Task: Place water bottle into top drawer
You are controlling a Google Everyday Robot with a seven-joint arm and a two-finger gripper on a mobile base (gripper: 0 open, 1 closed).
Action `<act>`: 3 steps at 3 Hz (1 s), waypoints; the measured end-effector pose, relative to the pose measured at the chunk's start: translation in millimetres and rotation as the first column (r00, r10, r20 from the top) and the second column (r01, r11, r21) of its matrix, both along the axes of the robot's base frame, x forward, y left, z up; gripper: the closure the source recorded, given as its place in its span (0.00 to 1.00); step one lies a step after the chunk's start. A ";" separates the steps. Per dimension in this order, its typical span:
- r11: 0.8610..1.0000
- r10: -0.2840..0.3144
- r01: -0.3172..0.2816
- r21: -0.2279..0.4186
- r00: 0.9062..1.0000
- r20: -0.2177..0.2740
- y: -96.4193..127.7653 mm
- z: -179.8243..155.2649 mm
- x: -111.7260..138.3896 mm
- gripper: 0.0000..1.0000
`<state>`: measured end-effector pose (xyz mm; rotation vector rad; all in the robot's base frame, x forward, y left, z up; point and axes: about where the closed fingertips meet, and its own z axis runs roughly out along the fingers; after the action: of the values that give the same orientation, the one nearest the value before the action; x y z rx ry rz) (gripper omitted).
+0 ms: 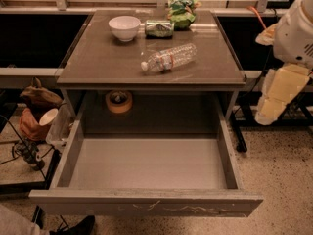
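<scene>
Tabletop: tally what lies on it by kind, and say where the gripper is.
Bowl: 1
Can: 1
Snack bag: 1
Water bottle: 1
Total: 4
The gripper hangs to the right of the table, touching none of them.

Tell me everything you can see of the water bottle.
The water bottle is small, made of clear crinkled plastic, with a white cap and a thin red-orange label band around its middle. It lies on its side near the middle of the brown table top, with the cap pointing front-left. Only the table top touches it. The gripper hangs beyond the table's right side, well apart from the bottle.
</scene>
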<state>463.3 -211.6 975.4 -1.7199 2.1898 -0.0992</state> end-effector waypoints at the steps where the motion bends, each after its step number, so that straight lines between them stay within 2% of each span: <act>1: 0.996 0.078 -0.079 0.039 0.997 0.014 13.5 -6.1 48.9 0.00; 2: 0.983 0.141 -0.140 0.118 0.990 0.005 25.9 -29.3 96.0 0.00; 3: 0.983 0.141 -0.141 0.118 0.990 0.006 26.1 -29.2 95.9 0.00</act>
<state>559.2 -185.6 946.2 -1.8020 2.0253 0.0669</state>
